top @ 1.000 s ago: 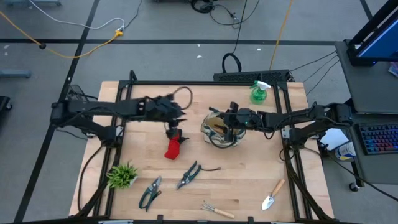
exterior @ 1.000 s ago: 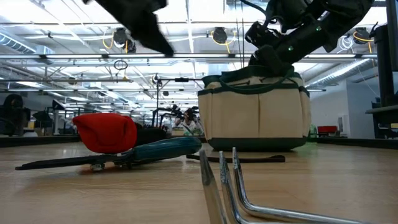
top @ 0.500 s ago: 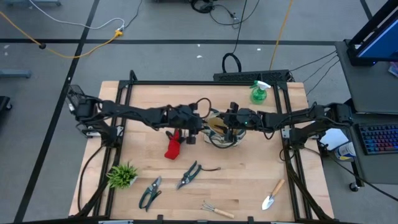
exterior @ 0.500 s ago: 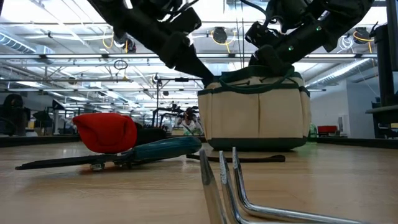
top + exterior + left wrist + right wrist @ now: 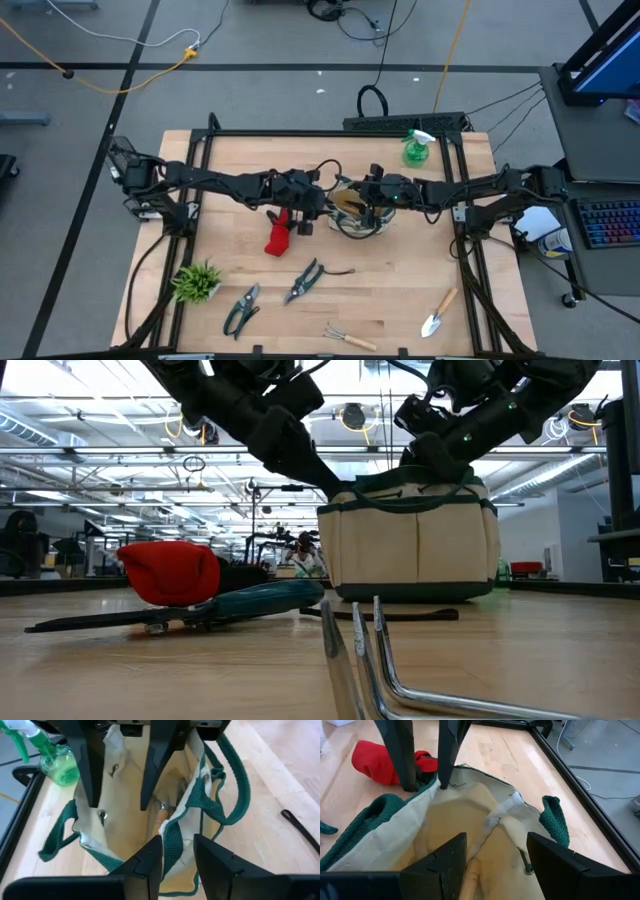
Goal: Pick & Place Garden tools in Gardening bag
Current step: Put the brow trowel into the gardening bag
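Observation:
The cream gardening bag (image 5: 355, 212) with green trim stands mid-table, mouth up, with a wooden tool handle (image 5: 162, 809) lying inside. My left gripper (image 5: 177, 845) is at the bag's left rim, part open. My right gripper (image 5: 495, 840) is open and low in the bag's mouth from the right, with a fold of the wall (image 5: 496, 822) between its fingers; I cannot tell whether they touch it. The red glove (image 5: 280, 236) lies left of the bag. Two pruning shears (image 5: 305, 280) (image 5: 241, 309), a hand rake (image 5: 350, 337) and a trowel (image 5: 438, 313) lie near the front. The green spray bottle (image 5: 415, 148) stands at the back. My left gripper has the bag's green-trimmed rim (image 5: 174, 837) on its left side between its two fingers, one finger inside the bag (image 5: 445, 775) and one outside (image 5: 402, 765). The fingers slant down from the table's left. The bag stands on the table.
A spiky green plant tuft (image 5: 197, 282) stands at the front left. The black frame rail (image 5: 330, 133) runs along the table's far edge. In the low view the rake's tines (image 5: 370, 660) fill the foreground. Bare wood lies between the bag and the front tools.
My left gripper has gone from above the red glove toward the table's right edge and down to the bag's left rim, then kept still there. The bag and the right arm have stayed where they were.

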Available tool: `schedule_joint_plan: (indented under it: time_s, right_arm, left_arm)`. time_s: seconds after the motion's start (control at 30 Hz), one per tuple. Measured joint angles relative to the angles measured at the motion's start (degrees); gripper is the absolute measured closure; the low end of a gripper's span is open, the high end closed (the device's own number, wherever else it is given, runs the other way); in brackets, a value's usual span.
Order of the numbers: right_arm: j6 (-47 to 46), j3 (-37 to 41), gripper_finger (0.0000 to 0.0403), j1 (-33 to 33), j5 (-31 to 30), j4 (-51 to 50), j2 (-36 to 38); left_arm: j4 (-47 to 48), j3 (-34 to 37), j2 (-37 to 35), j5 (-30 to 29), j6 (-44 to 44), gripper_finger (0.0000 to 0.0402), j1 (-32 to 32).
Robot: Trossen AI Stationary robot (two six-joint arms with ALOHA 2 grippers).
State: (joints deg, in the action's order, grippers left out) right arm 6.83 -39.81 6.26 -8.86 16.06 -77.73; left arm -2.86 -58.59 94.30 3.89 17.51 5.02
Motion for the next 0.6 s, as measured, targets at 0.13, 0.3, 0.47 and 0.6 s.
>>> schedule_joint_plan:
  time_s: [0.13, 0.3, 0.47, 0.6]
  right_arm:
    - [0.02, 0.00, 0.0202, 0.00, -0.01, 0.42, 0.00]
    - [0.02, 0.00, 0.0202, 0.00, 0.02, 0.87, 0.00]
    - [-0.42, 0.00, 0.0202, 0.00, -0.04, 3.11, 0.13]
    - [-3.76, 0.00, 0.0202, 0.02, -0.11, 3.66, 0.54]
  left_arm:
    - [0.54, 0.00, 0.00, 0.75, 0.30, 0.0321, -0.02]
    - [1.31, 0.00, 0.00, 0.71, 0.17, 0.0391, 0.47]
    - [1.35, 0.00, 0.00, -0.88, 0.04, 0.0390, 1.03]
    - [2.78, 0.00, 0.00, -5.05, 0.91, 0.0396, 1.01]
